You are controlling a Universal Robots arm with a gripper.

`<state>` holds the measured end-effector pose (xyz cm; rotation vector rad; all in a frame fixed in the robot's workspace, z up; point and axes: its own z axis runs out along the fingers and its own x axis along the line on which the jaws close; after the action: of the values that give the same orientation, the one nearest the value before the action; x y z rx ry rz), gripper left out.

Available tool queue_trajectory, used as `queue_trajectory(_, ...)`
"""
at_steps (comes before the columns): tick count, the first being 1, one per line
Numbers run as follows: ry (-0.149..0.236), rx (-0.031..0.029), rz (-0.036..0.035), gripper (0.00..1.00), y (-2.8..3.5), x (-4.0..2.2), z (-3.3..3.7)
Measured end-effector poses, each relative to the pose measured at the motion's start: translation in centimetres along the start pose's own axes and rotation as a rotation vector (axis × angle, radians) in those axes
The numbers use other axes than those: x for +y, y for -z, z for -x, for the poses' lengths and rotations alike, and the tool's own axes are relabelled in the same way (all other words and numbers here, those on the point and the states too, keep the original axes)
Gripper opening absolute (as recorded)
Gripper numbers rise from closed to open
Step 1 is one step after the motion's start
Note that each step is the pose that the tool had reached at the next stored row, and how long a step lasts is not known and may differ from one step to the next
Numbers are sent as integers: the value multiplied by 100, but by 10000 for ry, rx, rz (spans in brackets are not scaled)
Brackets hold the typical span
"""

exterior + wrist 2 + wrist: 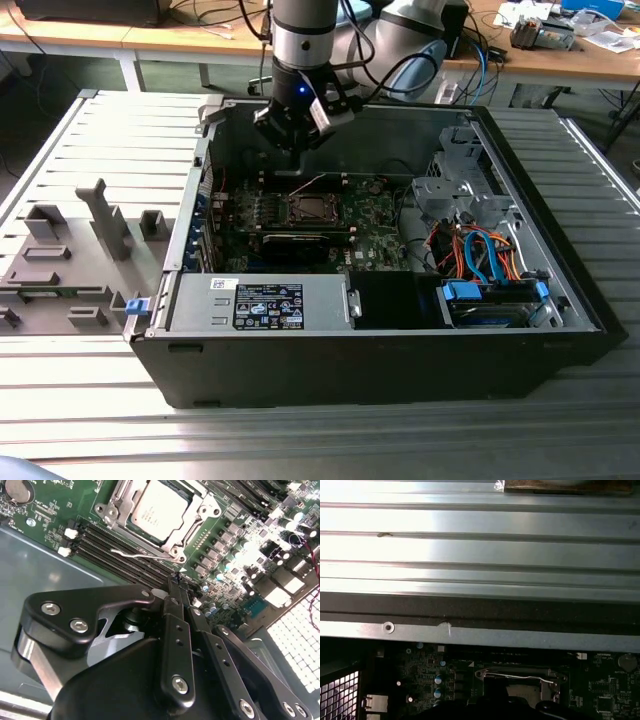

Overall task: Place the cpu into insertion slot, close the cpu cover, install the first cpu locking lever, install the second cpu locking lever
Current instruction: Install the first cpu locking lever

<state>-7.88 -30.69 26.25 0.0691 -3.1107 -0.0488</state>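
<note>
The cpu, a small square chip with a silver-grey top, lies in the insertion slot on the green board. The silver cpu cover frames it and looks to lie flat around it. A thin wire locking lever runs along one side of the socket, its end standing free. In the first wrist view the same lever crosses above the slot. My gripper hangs above the board a short way from the socket, fingers shut together on nothing. In the exterior view the gripper hovers behind the socket.
The open black computer case lies on a slatted metal table. A long black card sits just in front of the socket. Long memory slots lie between socket and gripper. Drive bays and coloured cables fill the exterior view's right. Grey fixtures stand at its left.
</note>
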Motion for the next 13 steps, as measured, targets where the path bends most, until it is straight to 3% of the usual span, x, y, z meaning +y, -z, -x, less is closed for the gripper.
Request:
queue_trajectory(2, 0, 2, -44, 11, -1, -1, 1)
queue_trajectory(5, -9, 16, -337, 11, -6, -1, 2)
queue_trajectory(6, -11, 17, -376, 11, -7, -1, 2)
queue_trajectory(13, -11, 19, -390, 11, -7, -1, 2)
